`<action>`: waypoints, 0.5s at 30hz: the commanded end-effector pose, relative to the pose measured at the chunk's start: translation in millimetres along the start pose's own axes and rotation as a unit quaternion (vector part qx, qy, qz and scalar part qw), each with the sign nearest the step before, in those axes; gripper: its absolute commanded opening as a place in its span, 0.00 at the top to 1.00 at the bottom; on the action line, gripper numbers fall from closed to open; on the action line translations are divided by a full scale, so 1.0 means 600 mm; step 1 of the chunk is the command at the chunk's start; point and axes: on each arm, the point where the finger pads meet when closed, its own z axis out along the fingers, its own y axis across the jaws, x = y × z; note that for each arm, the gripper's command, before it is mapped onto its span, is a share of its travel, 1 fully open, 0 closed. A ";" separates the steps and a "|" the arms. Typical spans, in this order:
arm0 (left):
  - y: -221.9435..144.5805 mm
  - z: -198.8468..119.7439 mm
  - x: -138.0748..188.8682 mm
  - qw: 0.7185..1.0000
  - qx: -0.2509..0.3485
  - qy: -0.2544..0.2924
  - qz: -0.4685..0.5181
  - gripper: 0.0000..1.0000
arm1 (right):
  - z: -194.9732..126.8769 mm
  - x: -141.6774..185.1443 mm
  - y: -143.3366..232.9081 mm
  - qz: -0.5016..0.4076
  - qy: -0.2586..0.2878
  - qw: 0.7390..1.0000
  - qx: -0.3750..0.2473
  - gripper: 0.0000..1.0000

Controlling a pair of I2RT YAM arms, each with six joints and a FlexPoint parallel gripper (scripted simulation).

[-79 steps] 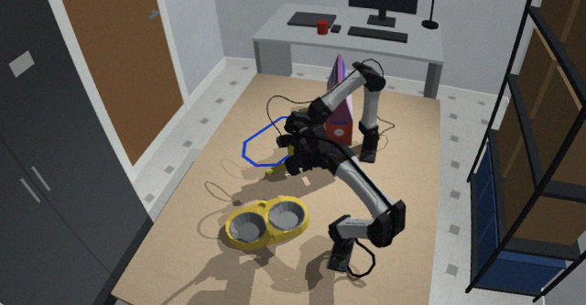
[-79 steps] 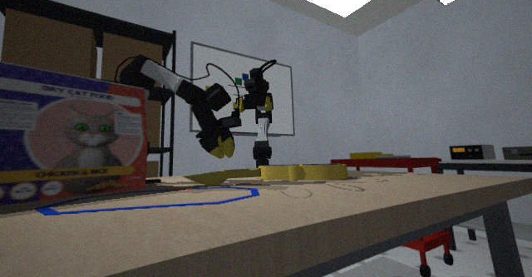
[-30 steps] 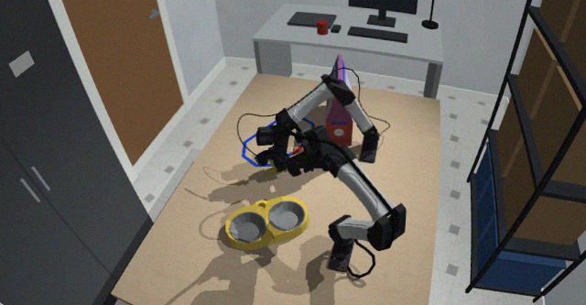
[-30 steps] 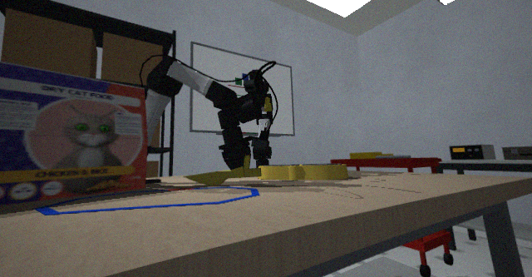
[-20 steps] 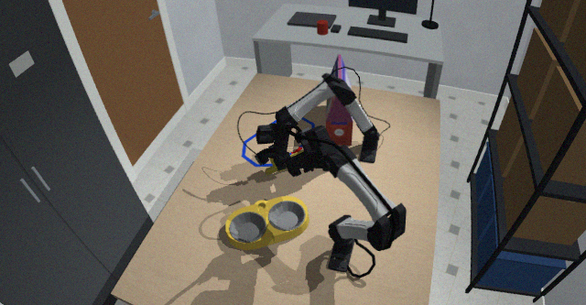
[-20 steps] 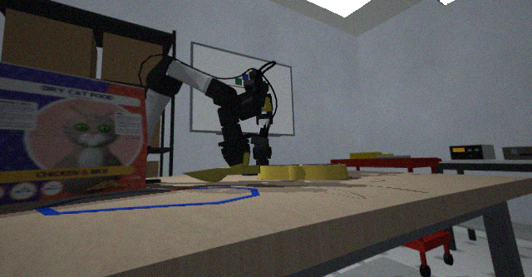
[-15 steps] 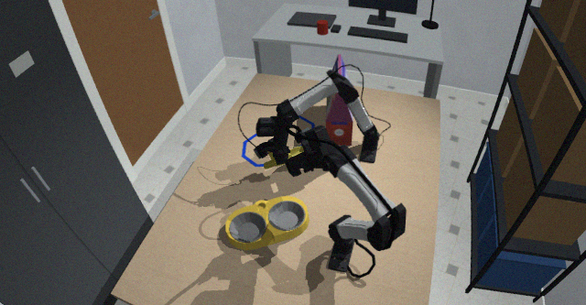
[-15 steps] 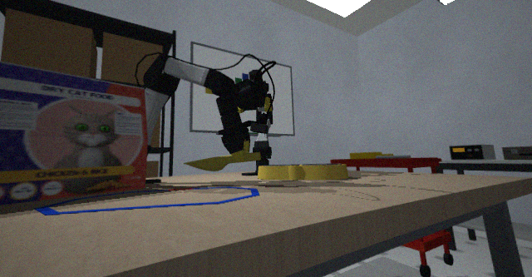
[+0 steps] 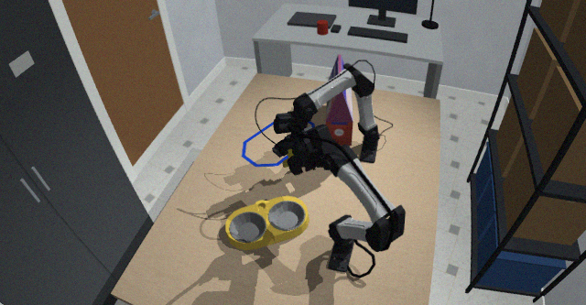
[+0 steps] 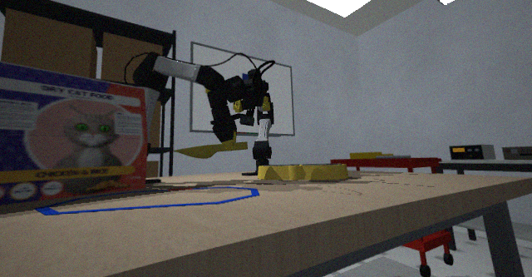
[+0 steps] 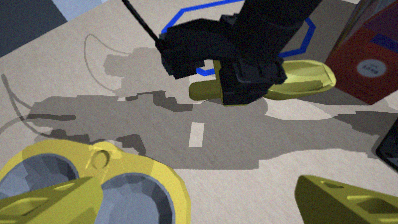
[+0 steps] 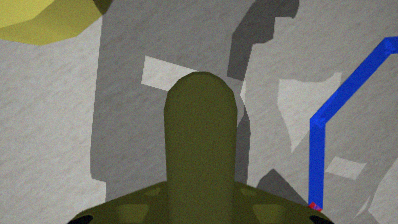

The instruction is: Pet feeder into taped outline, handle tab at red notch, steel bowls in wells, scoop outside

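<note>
Cat food box (image 9: 339,132) (image 10: 83,131) (image 11: 367,62) | beside blue outline (image 9: 244,148) (image 10: 137,207) (image 11: 311,35) | scoop (image 10: 212,148) (image 11: 305,80) (image 12: 200,135) aloft, right hand (image 10: 234,137) (image 12: 200,200)

High top view and low table-edge exterior share the outline; wrist views look down close.
</note>
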 end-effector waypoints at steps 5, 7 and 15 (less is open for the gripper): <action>-0.044 -0.036 0.016 0.997 0.041 0.050 0.034 0.00 | -0.012 0.026 0.051 -0.189 -0.012 0.981 -0.036 0.87; -0.067 -0.052 0.014 0.995 0.065 0.058 0.057 0.00 | -0.007 0.044 0.074 -0.255 -0.011 0.965 -0.051 0.87; -0.119 -0.103 0.023 0.981 0.126 0.088 0.122 0.00 | 0.008 0.095 0.138 -0.462 -0.025 0.882 -0.095 0.87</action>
